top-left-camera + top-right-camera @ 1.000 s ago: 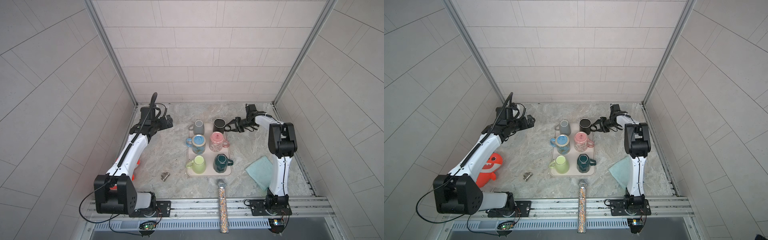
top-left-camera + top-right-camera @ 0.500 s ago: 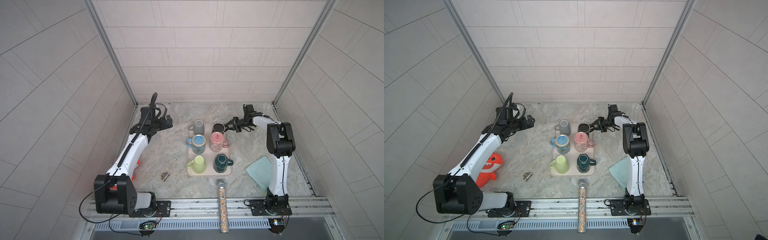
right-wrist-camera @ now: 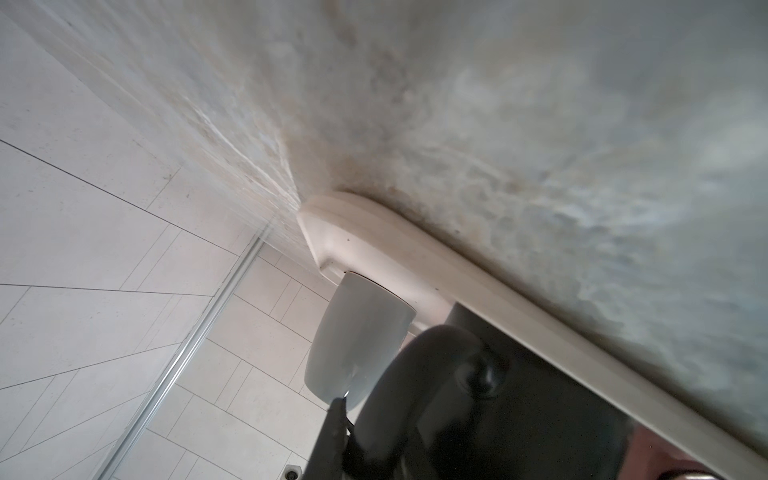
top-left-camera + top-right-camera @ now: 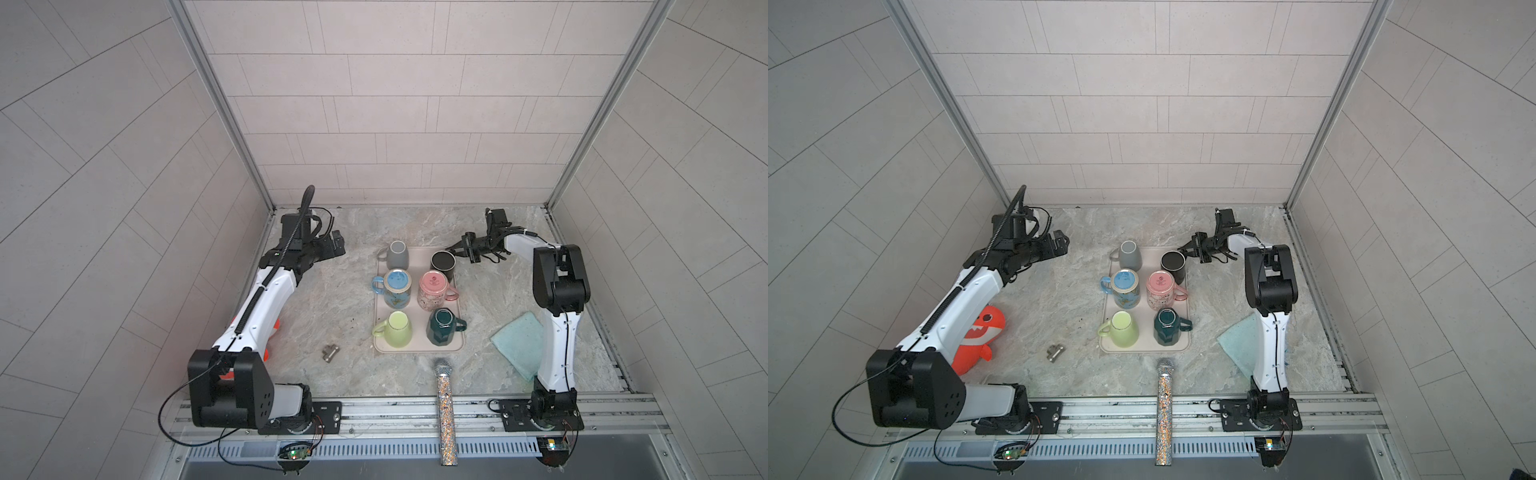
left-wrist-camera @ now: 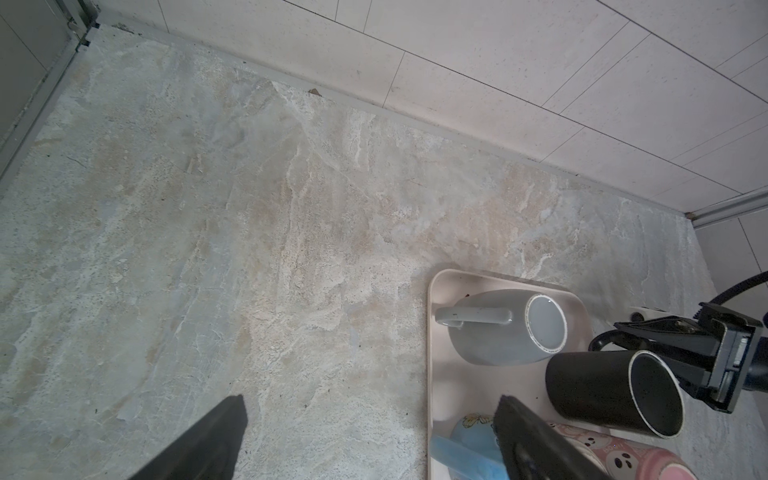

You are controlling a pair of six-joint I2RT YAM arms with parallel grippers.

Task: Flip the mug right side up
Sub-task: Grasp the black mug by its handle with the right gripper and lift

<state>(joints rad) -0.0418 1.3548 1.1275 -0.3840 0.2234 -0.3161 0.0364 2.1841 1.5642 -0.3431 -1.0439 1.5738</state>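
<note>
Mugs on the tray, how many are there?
6 on the tray: grey mug, black mug at the back; blue mug, pink mug in the middle; green mug, teal mug in front. None seems hidden.

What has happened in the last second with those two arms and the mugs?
The right gripper shut its fingers on the black mug by its handle, and the mug seems to have slid slightly towards the pink mug. The left gripper stayed open and away; the pink mug shifted slightly towards the front; the other mugs and the tray did not move.
</note>
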